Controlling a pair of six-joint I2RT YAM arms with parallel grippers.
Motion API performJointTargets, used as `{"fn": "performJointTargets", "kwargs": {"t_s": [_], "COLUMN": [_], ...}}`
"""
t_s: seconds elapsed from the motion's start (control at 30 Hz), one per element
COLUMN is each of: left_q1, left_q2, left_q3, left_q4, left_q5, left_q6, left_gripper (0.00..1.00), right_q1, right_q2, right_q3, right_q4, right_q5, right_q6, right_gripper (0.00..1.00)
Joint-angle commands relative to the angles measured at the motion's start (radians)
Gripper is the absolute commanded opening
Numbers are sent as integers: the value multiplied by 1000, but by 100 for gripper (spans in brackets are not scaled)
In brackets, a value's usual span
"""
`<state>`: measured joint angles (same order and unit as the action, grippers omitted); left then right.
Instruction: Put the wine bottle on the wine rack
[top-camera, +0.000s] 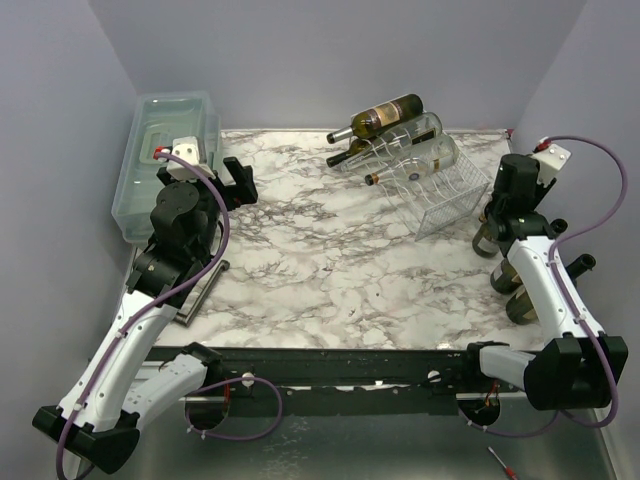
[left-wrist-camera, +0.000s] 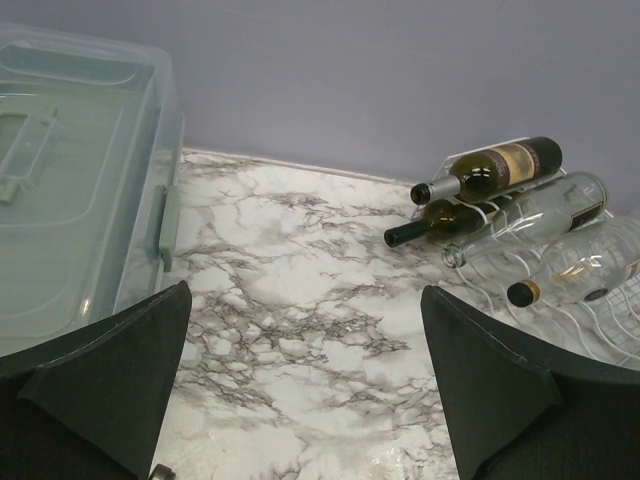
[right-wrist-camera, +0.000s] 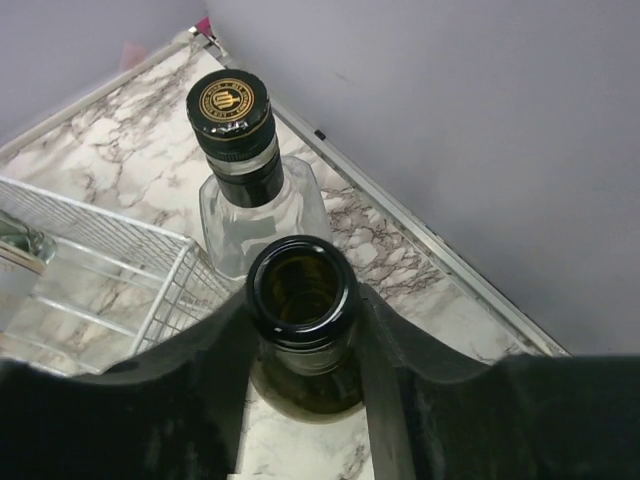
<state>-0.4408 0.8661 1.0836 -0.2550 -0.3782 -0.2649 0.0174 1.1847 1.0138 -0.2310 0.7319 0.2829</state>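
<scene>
A dark green wine bottle (right-wrist-camera: 301, 287) with an open mouth stands upright at the table's right side. My right gripper (right-wrist-camera: 303, 330) is closing on its neck, one finger on each side. In the top view this gripper (top-camera: 521, 191) is just right of the wine rack (top-camera: 443, 197), and the arm hides most of the bottle. The white wire rack holds two dark bottles (top-camera: 384, 119) and clear ones (top-camera: 418, 163). It also shows in the left wrist view (left-wrist-camera: 590, 300) and the right wrist view (right-wrist-camera: 95, 262). My left gripper (top-camera: 238, 184) is open and empty over the marble at back left, as its own view (left-wrist-camera: 305, 385) shows.
A clear bottle with a black and gold cap (right-wrist-camera: 240, 160) stands just behind the green one. More dark bottles (top-camera: 520, 295) stand by the right arm. A translucent lidded bin (top-camera: 165, 155) sits at the far left and shows in the left wrist view (left-wrist-camera: 70, 190). Walls close the back and sides.
</scene>
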Motion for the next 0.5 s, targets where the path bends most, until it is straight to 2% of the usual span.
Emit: {"fn": "performJointTargets", "kwargs": {"t_s": [0.0, 0.07, 0.2, 0.33, 0.47], "left_q1": [-4, -4, -5, -9, -16], "left_q2": [-6, -6, -11, -16, -16], "left_q3": [-7, -7, -9, -8, -11], "left_q4": [14, 14, 15, 13, 16], "left_q5": [11, -3, 4, -1, -15], "left_q6": [7, 9, 10, 10, 13], "left_gripper": [99, 99, 99, 99, 99], "right_q1": [-7, -7, -7, -7, -5], "right_q2": [-2, 5, -2, -34, -103], "right_q3": [-17, -17, -7, 3, 17], "right_q4": [60, 64, 27, -1, -36], "right_q5": [13, 11, 16, -20, -165], "right_q6": [-34, -56, -59, -57, -73], "right_gripper": [43, 40, 27, 26, 24]}}
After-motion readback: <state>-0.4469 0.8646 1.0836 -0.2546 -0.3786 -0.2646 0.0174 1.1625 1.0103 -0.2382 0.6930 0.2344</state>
